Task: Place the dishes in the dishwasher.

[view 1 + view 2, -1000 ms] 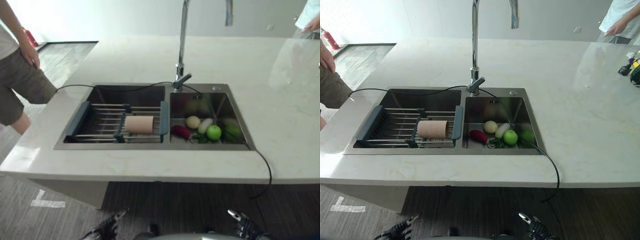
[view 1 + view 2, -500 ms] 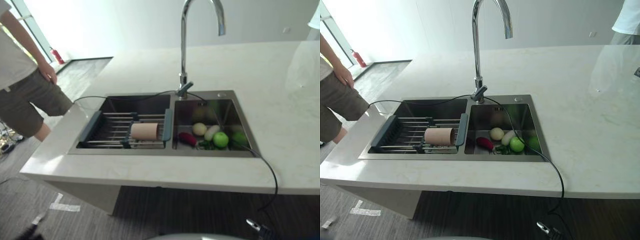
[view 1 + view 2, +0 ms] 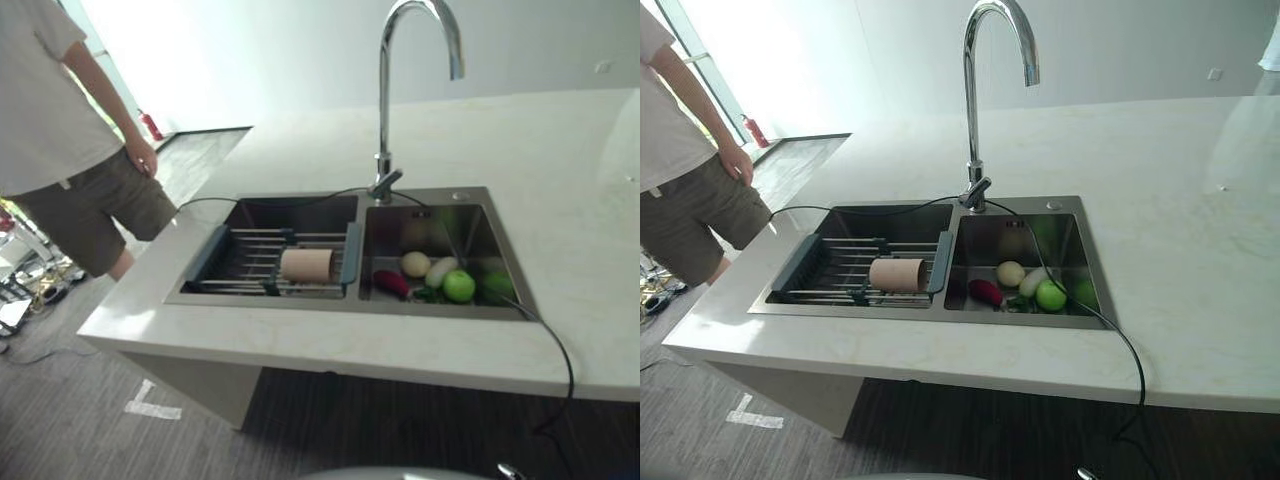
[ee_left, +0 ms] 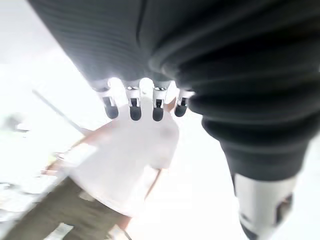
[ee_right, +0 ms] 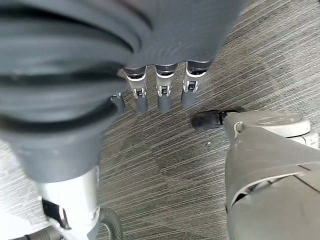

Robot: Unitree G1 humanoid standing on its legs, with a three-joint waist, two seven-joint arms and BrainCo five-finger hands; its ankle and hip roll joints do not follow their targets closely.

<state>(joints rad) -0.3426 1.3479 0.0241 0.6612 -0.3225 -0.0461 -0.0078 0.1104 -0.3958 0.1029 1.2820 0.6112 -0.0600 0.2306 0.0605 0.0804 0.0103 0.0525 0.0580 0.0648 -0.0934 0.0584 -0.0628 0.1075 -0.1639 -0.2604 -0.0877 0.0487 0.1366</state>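
A beige cup (image 3: 307,264) lies on its side on a wire drying rack (image 3: 240,262) with dark blue ends, set across the left basin of a steel double sink (image 3: 270,300). My left hand (image 4: 132,107) points sideways with straight fingers and holds nothing; a person in a white shirt stands past it. Fingers relaxed and bare, my right hand (image 5: 162,97) hangs low over the grey striped floor. Both hands are far from the cup and the counter.
The right basin holds a green apple (image 3: 459,286), a pale onion (image 3: 415,264) and a red pepper (image 3: 390,283). A tall tap (image 3: 385,100) rises behind the sink. A black cable (image 3: 555,350) runs over the counter's front edge. A person (image 3: 70,150) stands at the counter's left end.
The whole picture has shifted, so the camera has moved. More of the person at the left now shows. The cup and the food in the sink lie as before.
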